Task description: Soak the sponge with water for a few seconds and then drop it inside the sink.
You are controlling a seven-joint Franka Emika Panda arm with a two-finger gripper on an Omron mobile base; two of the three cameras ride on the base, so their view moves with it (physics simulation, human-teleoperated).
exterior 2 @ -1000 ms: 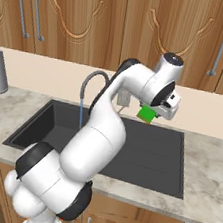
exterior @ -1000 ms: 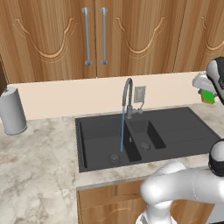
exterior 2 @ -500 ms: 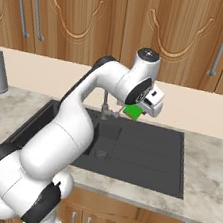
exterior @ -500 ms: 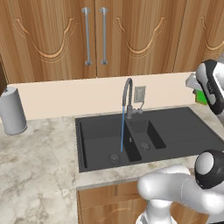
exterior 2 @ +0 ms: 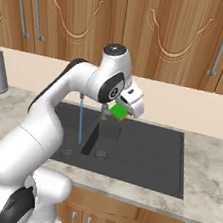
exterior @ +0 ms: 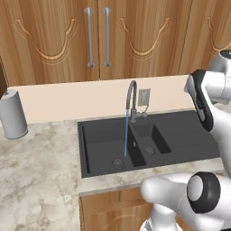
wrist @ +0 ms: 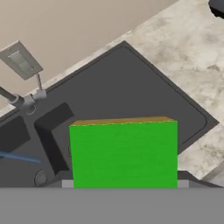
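One sponge, a flat green block with a yellow edge, sits clamped in the gripper above the sink. One matte dark sink, two basins, two round drains, a ribbed drainboard. One thin blue water stream falls from the curved grey faucet into the large basin.

The sponge has a bright green face with a thin yellow edge along its top. The sink is matte dark grey, and the water is a thin light-blue line. The counter is mottled beige and grey marble. The cabinets are warm wood-brown with grey handles. The canister looks pale grey, perhaps metallic.
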